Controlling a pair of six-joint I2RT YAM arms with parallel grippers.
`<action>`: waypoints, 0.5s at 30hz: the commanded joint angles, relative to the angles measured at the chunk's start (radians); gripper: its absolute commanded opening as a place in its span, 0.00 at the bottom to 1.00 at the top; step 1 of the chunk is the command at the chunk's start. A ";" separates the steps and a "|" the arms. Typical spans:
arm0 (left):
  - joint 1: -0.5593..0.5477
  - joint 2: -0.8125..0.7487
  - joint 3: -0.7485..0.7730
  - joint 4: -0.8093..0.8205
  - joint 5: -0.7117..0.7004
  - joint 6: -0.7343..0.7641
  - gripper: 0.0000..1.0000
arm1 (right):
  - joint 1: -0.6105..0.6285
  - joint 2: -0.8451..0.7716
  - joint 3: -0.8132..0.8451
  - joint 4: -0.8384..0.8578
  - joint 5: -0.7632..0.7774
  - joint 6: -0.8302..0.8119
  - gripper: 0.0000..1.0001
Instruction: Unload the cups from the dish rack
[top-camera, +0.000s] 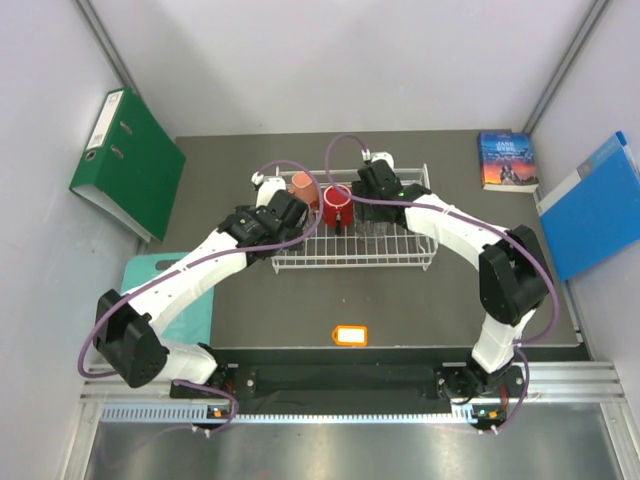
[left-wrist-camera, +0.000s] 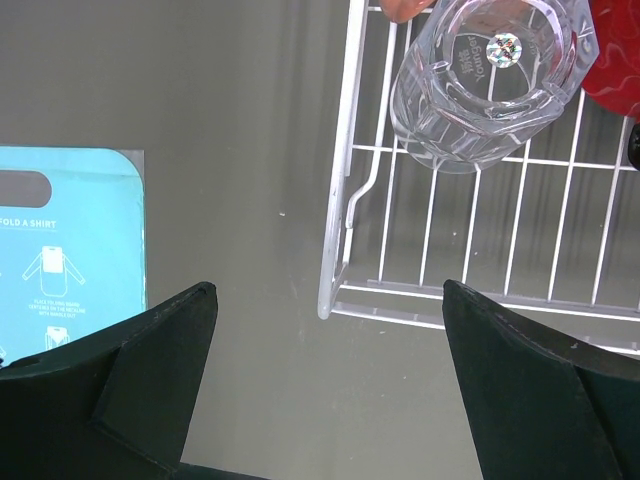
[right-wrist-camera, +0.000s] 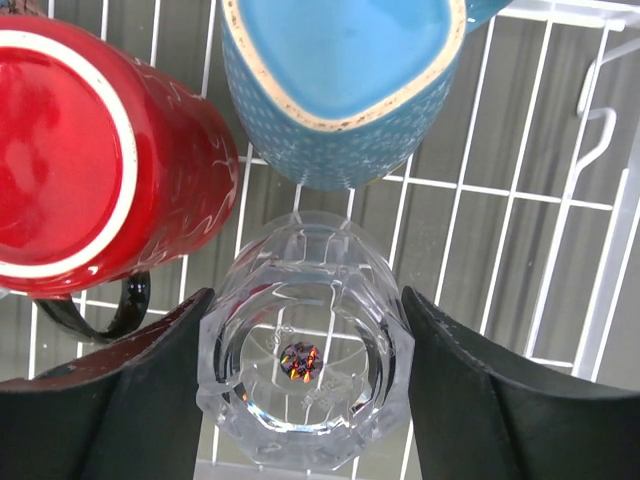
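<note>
Sitting in the middle of the bench, closer to the far edge, is the white wire rack. All the cups are in it. The pink mug is at the rack's far left end. The red mug is next to it, bottom up, and it has a black handle. The blue mug is bottom up too, just beside the red one. A clear glass stands bottom up near the rack's middle, close to the red and blue mugs.

The right arm reaches over the far side of the rack. Its jaws are apart, and the glass shows in the gap between them. They touch the glass.

The left arm reaches to the left end of the rack. Its jaws are wide apart with nothing in them, above the bare bench by the rack's near left corner.

A teal board lies by the left edge. A small orange tag lies by the middle of the near edge. A book lies in the far right corner.
</note>
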 joint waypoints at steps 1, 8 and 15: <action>-0.005 0.000 -0.003 0.022 -0.008 -0.006 0.99 | 0.002 -0.039 -0.002 0.042 0.023 0.004 0.19; -0.005 0.002 0.000 0.040 -0.011 0.001 0.99 | 0.033 -0.167 -0.010 0.008 0.075 -0.024 0.00; -0.003 0.022 0.029 0.065 -0.016 0.012 0.99 | 0.068 -0.318 0.066 -0.072 0.100 -0.031 0.00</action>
